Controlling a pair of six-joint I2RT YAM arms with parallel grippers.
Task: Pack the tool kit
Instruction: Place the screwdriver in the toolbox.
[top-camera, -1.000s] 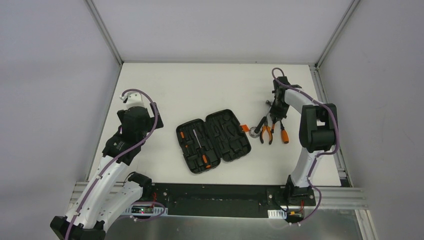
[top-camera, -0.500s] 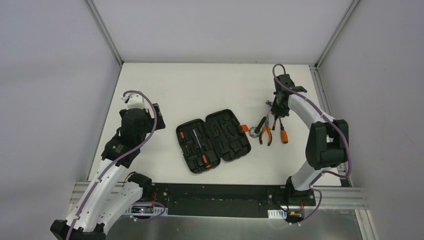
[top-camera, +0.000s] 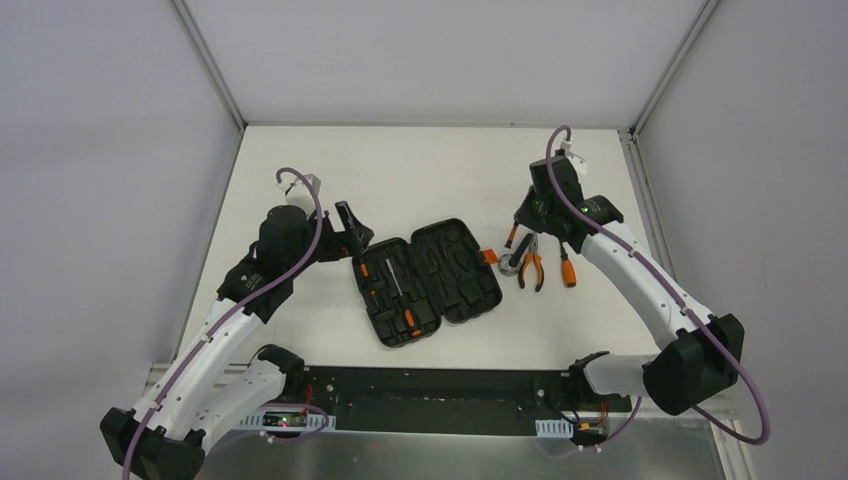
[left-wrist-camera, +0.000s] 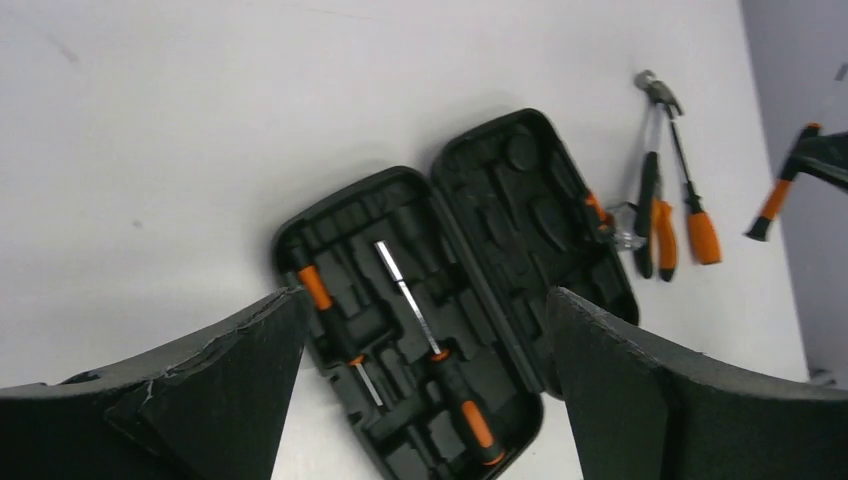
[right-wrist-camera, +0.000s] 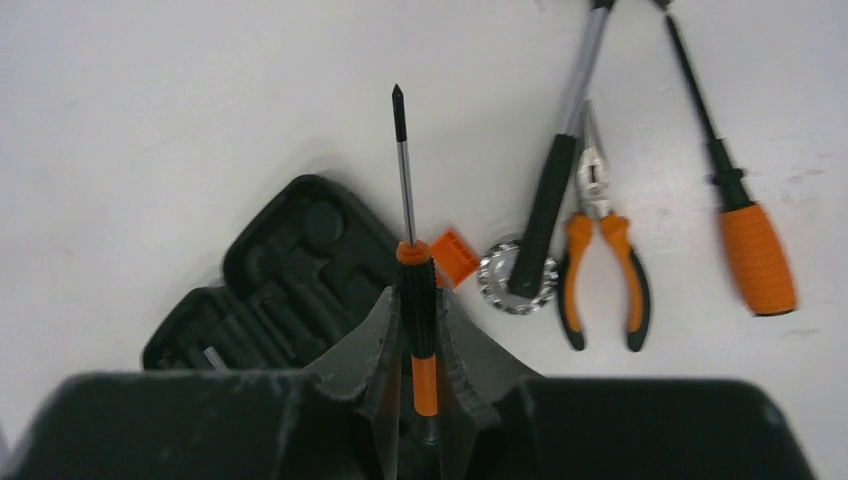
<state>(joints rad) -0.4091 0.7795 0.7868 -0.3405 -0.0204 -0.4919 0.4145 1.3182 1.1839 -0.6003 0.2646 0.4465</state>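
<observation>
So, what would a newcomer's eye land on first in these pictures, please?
The open black case lies mid-table, with screwdrivers slotted in its left half. Right of it, the right gripper has its jaws shut on a screwdriver, near the loose pliers. The left gripper hovers by the case's left edge, jaws wide open.

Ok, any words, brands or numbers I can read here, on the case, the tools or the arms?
No text can be read.
White marking on the left arm: too small to read.
Tool case and pliers: no print visible.
</observation>
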